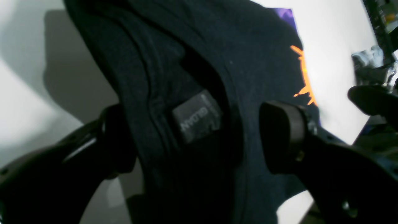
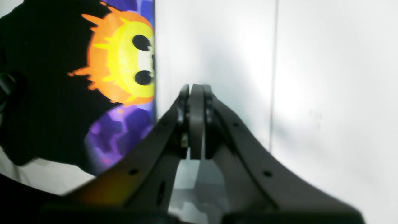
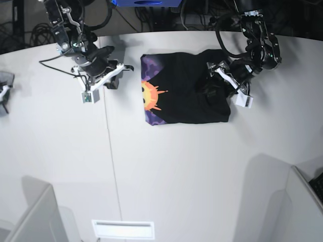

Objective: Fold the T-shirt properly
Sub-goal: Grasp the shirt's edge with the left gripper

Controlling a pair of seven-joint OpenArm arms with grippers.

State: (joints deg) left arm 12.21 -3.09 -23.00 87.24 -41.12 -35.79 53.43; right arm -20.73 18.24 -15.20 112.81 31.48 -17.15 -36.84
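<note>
T-shirt lies partly folded on the table — left gripper spread wide around its collar edge, right gripper pinched closed, empty, well apart.

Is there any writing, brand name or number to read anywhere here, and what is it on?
"GILDAN": grey neck tag inside the collar of the T-shirt, seen upside down and blurry in the left wrist view, between the open jaws of the left gripper.
The smaller print along the tag's edge is too blurred to read.
The sun print bears no words.
</note>
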